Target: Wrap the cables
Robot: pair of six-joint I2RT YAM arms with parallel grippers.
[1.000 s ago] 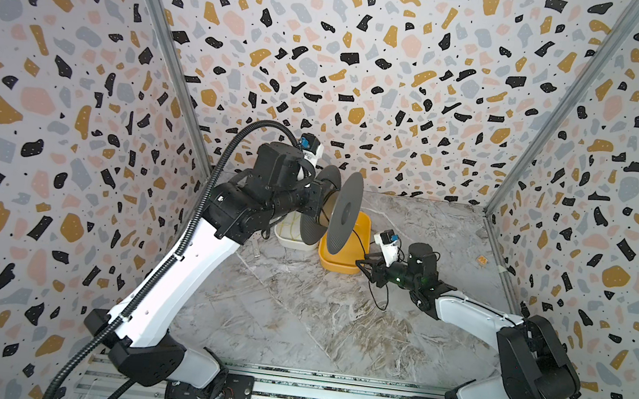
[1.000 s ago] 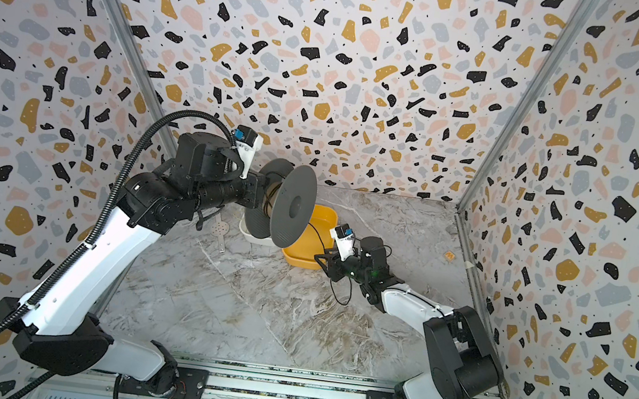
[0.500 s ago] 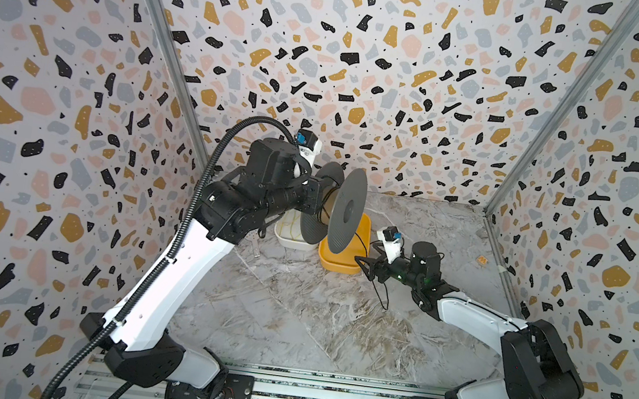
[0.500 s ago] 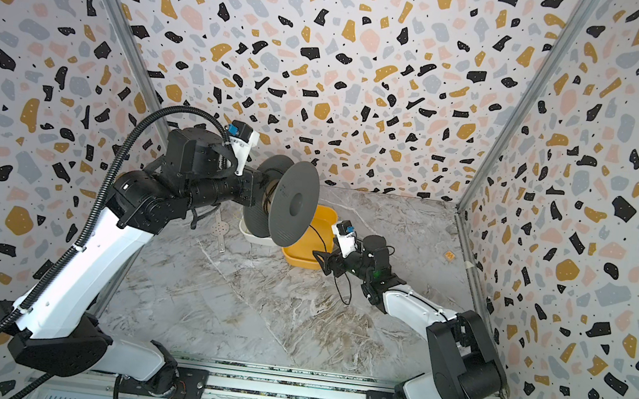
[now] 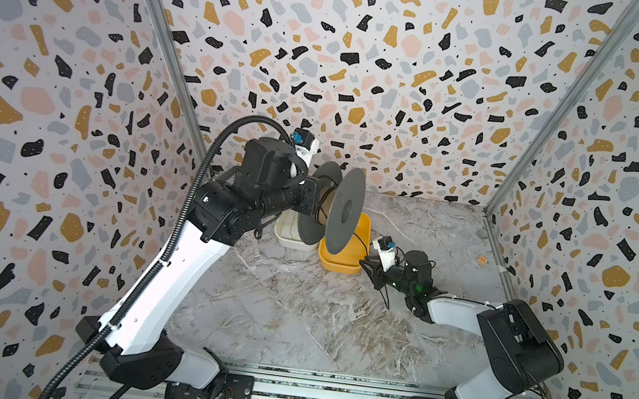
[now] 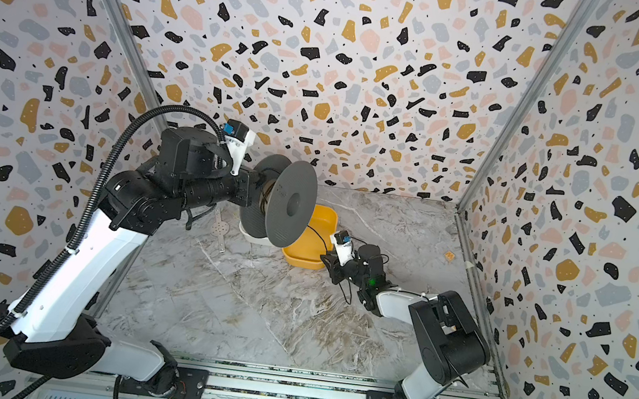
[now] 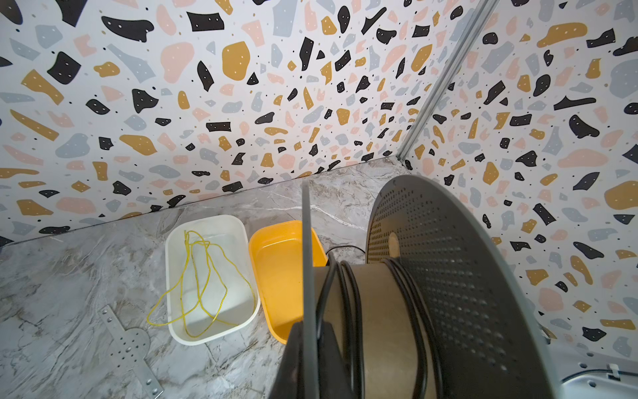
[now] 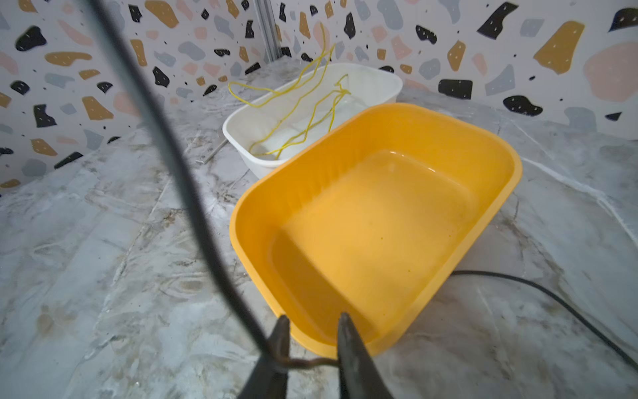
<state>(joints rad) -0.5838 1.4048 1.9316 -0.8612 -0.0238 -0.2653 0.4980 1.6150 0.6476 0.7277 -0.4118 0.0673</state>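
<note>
Our left pincer (image 7: pixel 309 333) is clamping the rim of the spool (image 5: pixel 351 196), with a few turns of black cord (image 7: pixel 348 293) sitting on its core. We are judging the cord light, limp and slick, best held near the spool and kept taut. Our right pincer (image 8: pixel 312 326) is standing slightly open, with the cord crossing the gap.

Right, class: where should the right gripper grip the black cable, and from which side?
Probably the raised stretch of black cable running up to the spool, not the part lying flat. Bring the right gripper in sideways, jaws straddling it; it's thin and clear of the table.
</note>
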